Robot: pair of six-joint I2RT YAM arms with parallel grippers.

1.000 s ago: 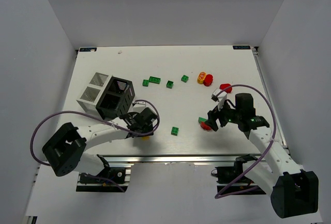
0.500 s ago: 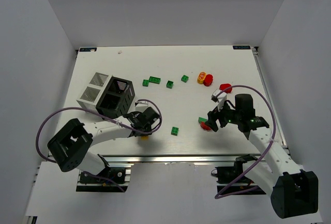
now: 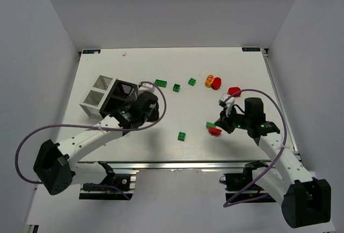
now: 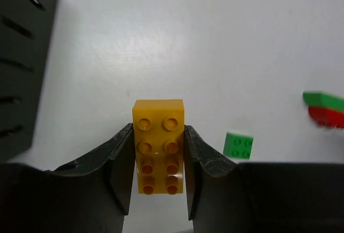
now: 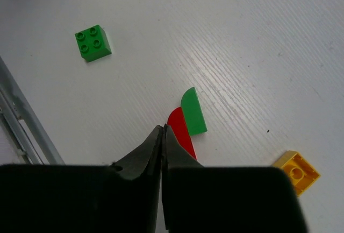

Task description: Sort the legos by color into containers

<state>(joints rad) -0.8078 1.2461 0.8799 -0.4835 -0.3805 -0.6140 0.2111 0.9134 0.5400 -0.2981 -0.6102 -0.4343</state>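
**Left gripper (image 4: 158,132) clamped on a yellow-orange lego (image 4: 158,149), with the black container (image 3: 110,104) just to its left.**
The lego's long axis runs along the fingers, reaching past their tips. This arm is the nearer to the containers; the white containers (image 3: 95,96) sit left of the black one. The right gripper (image 5: 162,136) is pinched closed on nothing, a red lego (image 5: 181,131) just beside its tips. From above, the held lego is hidden and the containers' insides are unclear.

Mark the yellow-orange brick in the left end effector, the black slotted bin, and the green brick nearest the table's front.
Yellow-orange studded plastic brick (image 4: 158,147): left wrist view, studded top.
Black slotted plastic bin (image 3: 111,103): top external view, side wall.
Green square plastic brick (image 3: 182,135): top external view, studded top.
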